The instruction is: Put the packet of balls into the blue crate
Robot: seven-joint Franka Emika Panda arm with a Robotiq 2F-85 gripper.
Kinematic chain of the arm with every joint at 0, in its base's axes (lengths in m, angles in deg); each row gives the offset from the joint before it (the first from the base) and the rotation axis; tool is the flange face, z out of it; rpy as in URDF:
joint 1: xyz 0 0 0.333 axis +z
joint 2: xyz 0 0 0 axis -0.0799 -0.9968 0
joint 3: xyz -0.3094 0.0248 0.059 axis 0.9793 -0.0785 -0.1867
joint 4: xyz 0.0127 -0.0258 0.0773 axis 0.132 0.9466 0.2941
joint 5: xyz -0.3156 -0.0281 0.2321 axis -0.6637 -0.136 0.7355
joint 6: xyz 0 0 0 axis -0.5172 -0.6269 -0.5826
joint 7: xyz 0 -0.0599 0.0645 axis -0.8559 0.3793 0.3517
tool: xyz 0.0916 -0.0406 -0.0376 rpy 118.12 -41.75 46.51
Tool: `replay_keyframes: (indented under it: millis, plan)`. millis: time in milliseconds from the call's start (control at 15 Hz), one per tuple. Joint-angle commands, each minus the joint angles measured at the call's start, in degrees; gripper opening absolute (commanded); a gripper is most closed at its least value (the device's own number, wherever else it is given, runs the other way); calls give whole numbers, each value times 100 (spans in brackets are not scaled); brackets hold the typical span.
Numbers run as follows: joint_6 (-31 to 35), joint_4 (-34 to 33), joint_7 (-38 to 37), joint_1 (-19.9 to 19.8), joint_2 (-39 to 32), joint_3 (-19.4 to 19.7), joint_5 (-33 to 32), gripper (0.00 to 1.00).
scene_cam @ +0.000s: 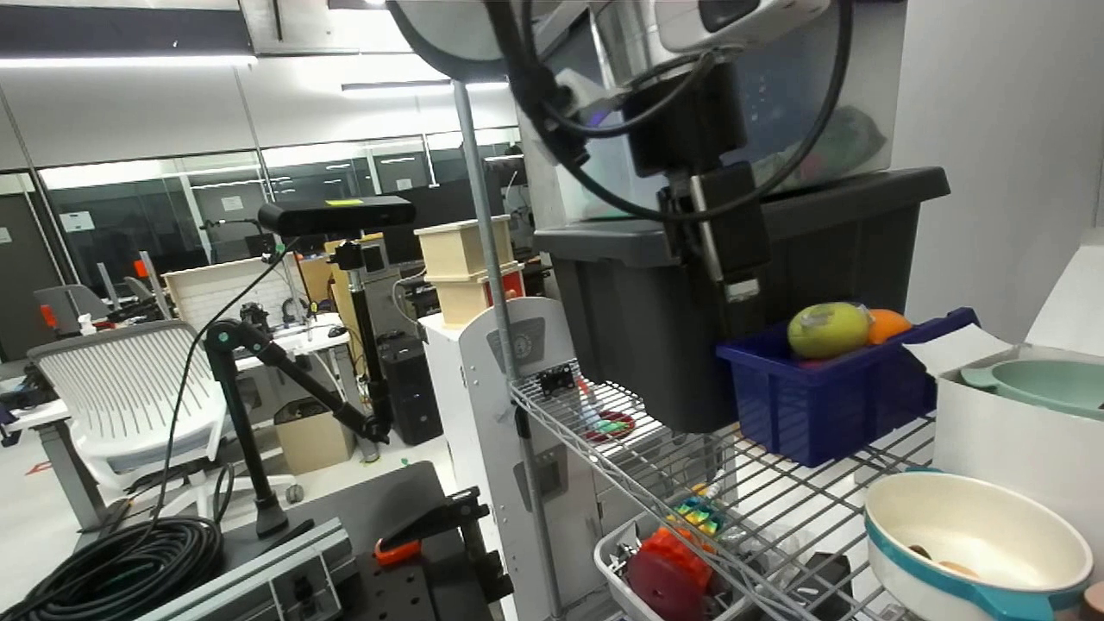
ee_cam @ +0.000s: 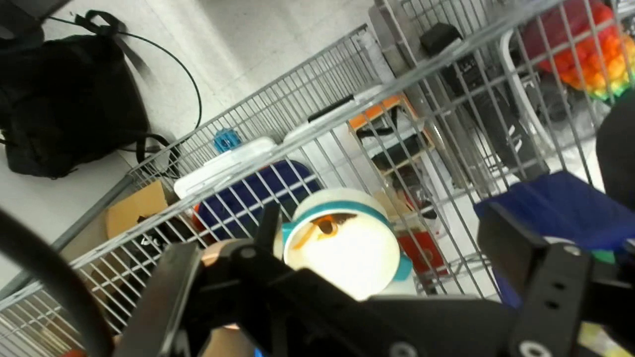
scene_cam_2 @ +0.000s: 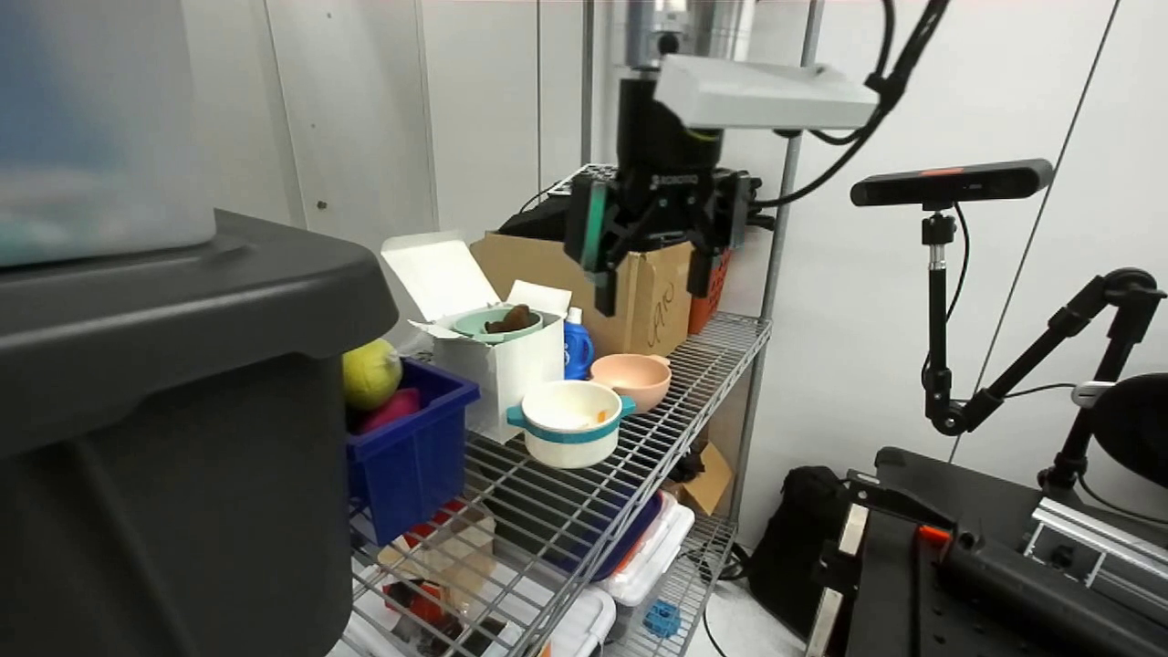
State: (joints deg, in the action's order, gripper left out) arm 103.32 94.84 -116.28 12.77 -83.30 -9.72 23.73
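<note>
Packet of yellow-green and orange balls [scene_cam: 835, 330] sits inside small rectangular blue plastic crate [scene_cam: 828, 407]. Black two-fingered gripper [scene_cam_2: 653, 288] hangs well apart, fingers spread wide, empty.

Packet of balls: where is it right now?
In an exterior view, right of centre, the packet of balls lies in the blue crate on the wire shelf, between the black tote and the white box.

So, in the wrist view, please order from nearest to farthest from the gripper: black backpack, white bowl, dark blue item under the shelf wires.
1. White bowl: near the centre.
2. Dark blue item: left of the bowl, on a lower level.
3. Black backpack: far upper left.
</note>
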Motion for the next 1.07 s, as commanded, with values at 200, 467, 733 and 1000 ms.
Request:
replay_keyframes:
  millis: [200, 467, 733, 1000]
  plan:
    - [-327, 1768, 968, -623, 2026, -469, -532, 100]
    - [-312, 1816, 1236, -882, 2078, -712, -307, 100]
    - [-328, 1891, 1258, -984, 2168, -823, -312, 100]
    - [-327, 1878, 1254, -984, 2106, -823, -318, 100]
